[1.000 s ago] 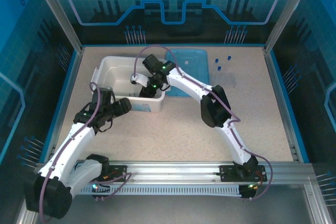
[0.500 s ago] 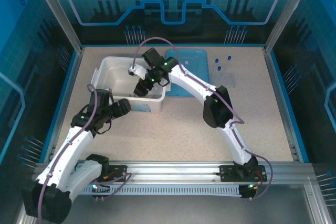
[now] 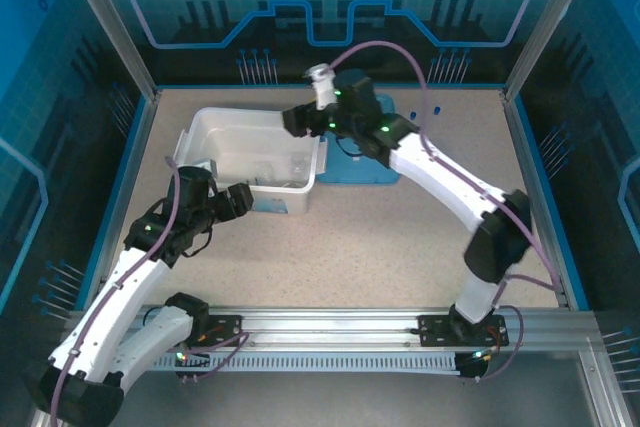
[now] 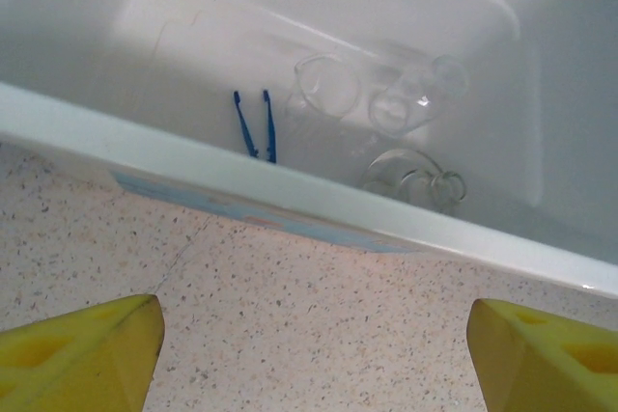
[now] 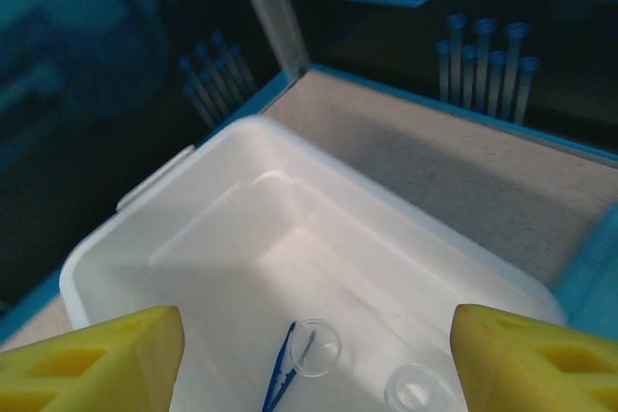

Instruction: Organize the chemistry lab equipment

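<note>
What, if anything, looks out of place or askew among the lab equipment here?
In the white tub, the glass flask seems to lie on its side, right of the tweezers. Blue-capped tubes are outside it, far right on the table.

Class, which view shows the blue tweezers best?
Left wrist: the tweezers show large and sharp in the tub. Right wrist shows them blurrier, at the bottom edge; from the top they are too small to tell.
</note>
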Robot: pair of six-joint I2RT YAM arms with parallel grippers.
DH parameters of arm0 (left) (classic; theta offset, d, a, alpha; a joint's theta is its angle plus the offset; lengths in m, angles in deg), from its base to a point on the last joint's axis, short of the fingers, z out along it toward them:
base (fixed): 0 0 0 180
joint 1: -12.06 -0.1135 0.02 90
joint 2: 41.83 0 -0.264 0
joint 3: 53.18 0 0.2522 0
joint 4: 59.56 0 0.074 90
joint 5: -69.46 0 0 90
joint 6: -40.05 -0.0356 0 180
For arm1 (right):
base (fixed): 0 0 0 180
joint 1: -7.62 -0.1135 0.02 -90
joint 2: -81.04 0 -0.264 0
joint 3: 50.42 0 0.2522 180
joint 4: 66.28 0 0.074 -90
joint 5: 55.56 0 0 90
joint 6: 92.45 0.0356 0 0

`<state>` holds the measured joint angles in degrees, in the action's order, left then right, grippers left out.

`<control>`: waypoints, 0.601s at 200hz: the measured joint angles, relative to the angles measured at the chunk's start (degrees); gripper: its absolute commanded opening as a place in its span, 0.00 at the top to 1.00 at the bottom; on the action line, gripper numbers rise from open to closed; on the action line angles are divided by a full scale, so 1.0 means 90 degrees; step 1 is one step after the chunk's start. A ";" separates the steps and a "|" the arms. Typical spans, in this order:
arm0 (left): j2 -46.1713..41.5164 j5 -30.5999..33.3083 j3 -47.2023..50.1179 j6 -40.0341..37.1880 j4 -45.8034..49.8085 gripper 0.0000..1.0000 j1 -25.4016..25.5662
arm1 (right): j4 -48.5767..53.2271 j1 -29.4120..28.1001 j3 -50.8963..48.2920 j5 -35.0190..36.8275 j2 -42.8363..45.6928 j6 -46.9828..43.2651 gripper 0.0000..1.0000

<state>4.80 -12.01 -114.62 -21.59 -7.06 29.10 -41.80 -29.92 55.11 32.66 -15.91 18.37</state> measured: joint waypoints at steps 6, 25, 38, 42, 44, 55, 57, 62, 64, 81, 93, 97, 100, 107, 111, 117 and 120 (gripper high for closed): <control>0.0002 0.0049 -0.0078 -0.0022 0.0002 0.17 0.0024 | -0.0206 0.0102 -0.0345 0.0107 0.0260 0.0287 0.26; 0.0029 0.0175 -0.0291 -0.0095 0.0002 0.17 0.0044 | -0.0559 0.0301 -0.1071 0.0381 0.0758 0.0988 0.26; 0.0087 0.0272 -0.0437 -0.0172 -0.0007 0.17 0.0044 | -0.0729 0.0355 -0.1496 0.0537 0.0954 0.1377 0.26; 0.0114 0.0304 -0.0488 -0.0197 -0.0010 0.17 0.0044 | -0.0758 0.0367 -0.1610 0.0568 0.0996 0.1462 0.26; 0.0126 0.0318 -0.0510 -0.0204 -0.0015 0.16 0.0044 | -0.0777 0.0374 -0.1678 0.0602 0.1018 0.1518 0.26; 0.0202 0.0386 -0.0617 -0.0270 -0.0044 0.16 0.0044 | -0.0845 0.0391 -0.1979 0.0682 0.1083 0.1736 0.26; 0.0221 0.0408 -0.0634 -0.0287 -0.0053 0.16 0.0044 | -0.0862 0.0398 -0.2040 0.0702 0.1098 0.1785 0.26; 0.0265 0.0442 -0.0687 -0.0325 -0.0073 0.16 0.0044 | -0.0882 0.0423 -0.2188 0.0724 0.1112 0.1882 0.26; 0.0282 0.0457 -0.0697 -0.0338 -0.0078 0.16 0.0044 | -0.0891 0.0430 -0.2225 0.0724 0.1117 0.1914 0.27; 0.0461 0.0588 -0.0835 -0.0440 -0.0175 0.16 0.0044 | -0.0940 0.0544 -0.2628 0.0838 0.1124 0.2188 0.26; 0.0622 0.0656 -0.0920 -0.0510 -0.0265 0.16 0.0041 | -0.0930 0.0668 -0.2810 0.0867 0.1117 0.2339 0.26; 0.0680 0.0678 -0.0933 -0.0532 -0.0321 0.16 0.0034 | -0.0930 0.0712 -0.2846 0.0869 0.1112 0.2380 0.26; 0.0712 0.0690 -0.0940 -0.0532 -0.0350 0.16 0.0029 | -0.0940 0.0748 -0.2873 0.0869 0.1105 0.2414 0.26; 0.0799 0.0697 -0.0947 -0.0549 -0.0432 0.16 0.0007 | -0.0962 0.0835 -0.2917 0.0867 0.1086 0.2492 0.26; 0.0852 0.0697 -0.0947 -0.0549 -0.0474 0.16 -0.0012 | -0.0971 0.0879 -0.2926 0.0865 0.1061 0.2538 0.26; 0.0920 0.0697 -0.0947 -0.0551 -0.0525 0.16 -0.0049 | -0.1015 0.0942 -0.2946 0.0860 0.1027 0.2603 0.27; 0.0962 0.0697 -0.0947 -0.0551 -0.0542 0.16 -0.0073 | -0.1037 0.0971 -0.2951 0.0855 0.1008 0.2635 0.27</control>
<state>13.46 -5.73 -123.14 -26.56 -11.93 28.44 -51.14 -21.18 28.55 40.36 -6.84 42.09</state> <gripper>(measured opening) 0.841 0.737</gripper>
